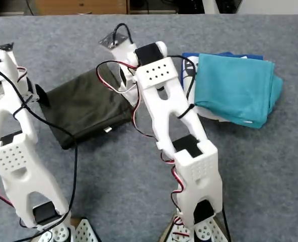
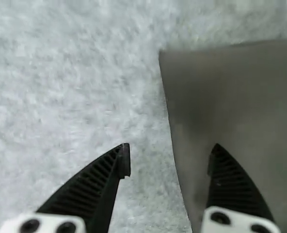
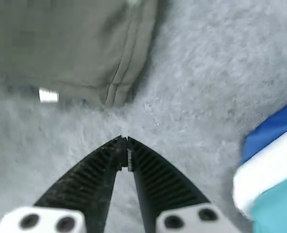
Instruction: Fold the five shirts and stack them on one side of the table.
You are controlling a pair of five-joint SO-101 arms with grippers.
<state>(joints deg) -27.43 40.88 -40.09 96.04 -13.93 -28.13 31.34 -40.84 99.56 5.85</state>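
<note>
Folded olive shirt (image 1: 83,108) lies flat on the grey table cover (image 1: 270,166). Left gripper (image 2: 171,148) is spread wide and empty, straddling the olive shirt's edge: one finger over the fabric, the other over bare cover just beside it. Right gripper (image 3: 124,141) is clenched on nothing, tips together over the cover just off the olive shirt's hemmed corner. Folded stack sits apart from the olive shirt on the right gripper's side: teal shirt (image 1: 237,88) on top, blue shirt (image 1: 189,58) and a white layer under it.
</note>
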